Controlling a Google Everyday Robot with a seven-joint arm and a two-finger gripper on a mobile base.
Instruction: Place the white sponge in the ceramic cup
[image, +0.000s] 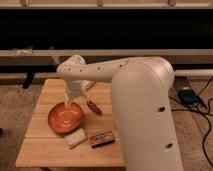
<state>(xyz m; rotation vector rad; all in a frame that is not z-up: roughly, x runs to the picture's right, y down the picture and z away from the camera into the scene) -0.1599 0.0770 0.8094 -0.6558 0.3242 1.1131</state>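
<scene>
The white sponge (76, 138), a small cream-white block, lies on the wooden table (45, 150) near its front edge, just in front of the orange bowl (65, 118). My gripper (73, 98) hangs down from the white arm (100, 70) over the bowl's far rim, well behind the sponge and apart from it. The ceramic cup does not show; the arm and wrist cover the back middle of the table.
A dark flat box (102, 138) lies right of the sponge. A reddish-brown oblong item (93, 107) lies right of the bowl. The arm's big white base (145, 120) fills the right foreground. Cables and a dark device (188, 95) lie on the floor at right.
</scene>
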